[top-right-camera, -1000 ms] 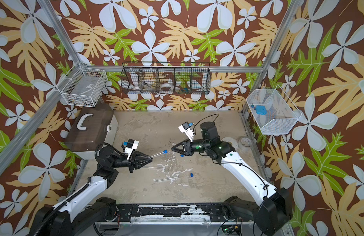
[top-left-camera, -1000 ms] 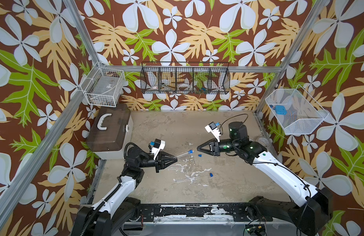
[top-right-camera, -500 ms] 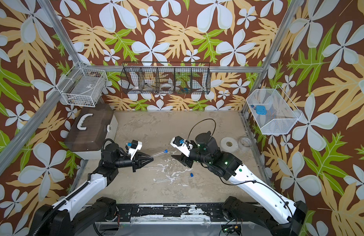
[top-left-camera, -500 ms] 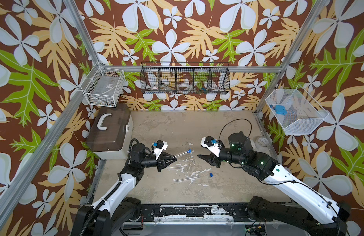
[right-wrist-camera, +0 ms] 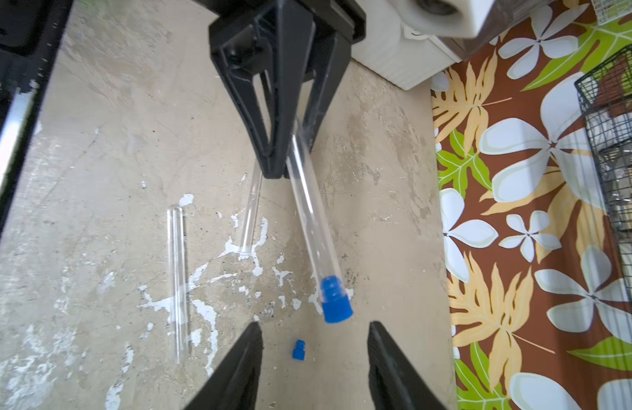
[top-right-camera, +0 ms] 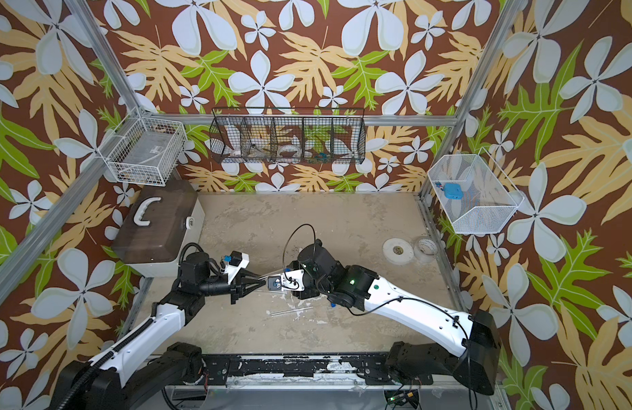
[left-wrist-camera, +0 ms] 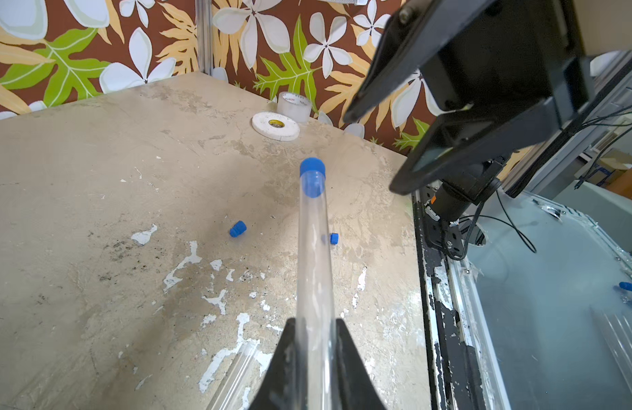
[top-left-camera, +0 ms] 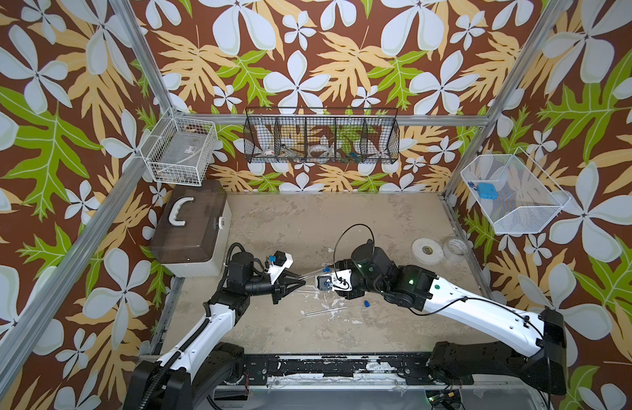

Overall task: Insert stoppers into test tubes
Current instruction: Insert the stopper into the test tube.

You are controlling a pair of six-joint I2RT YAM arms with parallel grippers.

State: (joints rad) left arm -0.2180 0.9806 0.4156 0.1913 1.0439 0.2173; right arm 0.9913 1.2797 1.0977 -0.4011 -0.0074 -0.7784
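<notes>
In a top view, the left end effector (top-left-camera: 299, 282) is clamped on a test tube (top-left-camera: 312, 274) raised over the tabletop (top-left-camera: 307, 227). The left wrist view shows a stopper (left-wrist-camera: 311, 169) seated in its mouth, with two loose stoppers (left-wrist-camera: 238, 229) lying below. In the right wrist view, the right end effector (right-wrist-camera: 314, 330) stands half open and empty, just past that stopper. Two bare tubes (right-wrist-camera: 177, 280) lie flat. Next, the stopper in the held tube needs a square pinch.

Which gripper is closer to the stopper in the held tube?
Right. The right gripper stands open just off the stopper; the left gripper clamps the test tube at its other end.
</notes>
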